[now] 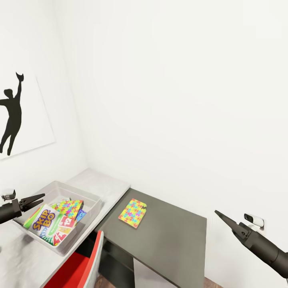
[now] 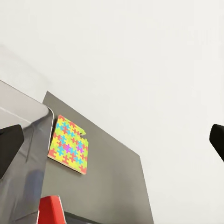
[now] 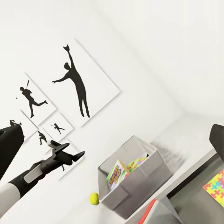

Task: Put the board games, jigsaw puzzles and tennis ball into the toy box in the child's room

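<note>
The toy box (image 1: 91, 199) sits on the pale desk (image 1: 102, 182) in the corner, and it already holds the SKIP-BO game (image 1: 51, 227), a jigsaw puzzle (image 1: 70, 208) leaning beside it and a sliver of a blue box (image 1: 81, 215) behind.

Two toys look to be still out. The second puzzle (image 1: 133, 213) lies flat on the lower dark cabinet (image 1: 172, 236), just past the toy box's right wall, one corner turned toward that box. The tennis ball (image 3: 94, 199) rests on the desk by the toy box's near corner, on the robot's side, under the left arm.

The left hand (image 1: 37, 199) hovers above the toy box's left rim, its fingers a little apart and holding nothing, pointing over the box toward the puzzle; from its wrist camera the puzzle (image 2: 69, 145) lies ahead, beyond the box wall. The right hand (image 1: 219, 215) hangs well to the right of the toy box, over the cabinet's far right end; its fingers are spread wide open, empty.

By my reckoning the puzzle is the next pick: it lies between the two hands, down and left of the right hand. Being flat against the cabinet, it would call for a grip at an edge.
</note>
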### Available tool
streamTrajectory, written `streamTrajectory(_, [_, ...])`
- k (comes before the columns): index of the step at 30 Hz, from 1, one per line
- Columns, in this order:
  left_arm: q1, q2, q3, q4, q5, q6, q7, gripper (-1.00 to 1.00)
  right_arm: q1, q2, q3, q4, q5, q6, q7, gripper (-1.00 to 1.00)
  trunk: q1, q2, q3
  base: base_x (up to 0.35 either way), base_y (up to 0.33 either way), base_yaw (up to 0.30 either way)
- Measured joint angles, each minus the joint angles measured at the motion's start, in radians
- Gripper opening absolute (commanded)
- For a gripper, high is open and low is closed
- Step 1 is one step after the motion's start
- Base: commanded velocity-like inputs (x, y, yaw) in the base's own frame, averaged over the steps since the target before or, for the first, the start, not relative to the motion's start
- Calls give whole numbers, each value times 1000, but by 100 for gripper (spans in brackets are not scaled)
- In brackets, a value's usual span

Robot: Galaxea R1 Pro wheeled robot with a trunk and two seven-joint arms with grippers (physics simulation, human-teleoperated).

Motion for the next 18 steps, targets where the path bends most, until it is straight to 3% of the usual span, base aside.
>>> streamTrajectory(18, [0, 0, 0, 0, 0, -1, 0, 100, -1, 0, 0, 0, -2, 0, 1, 100, 0, -1, 20, 0, 0, -183])
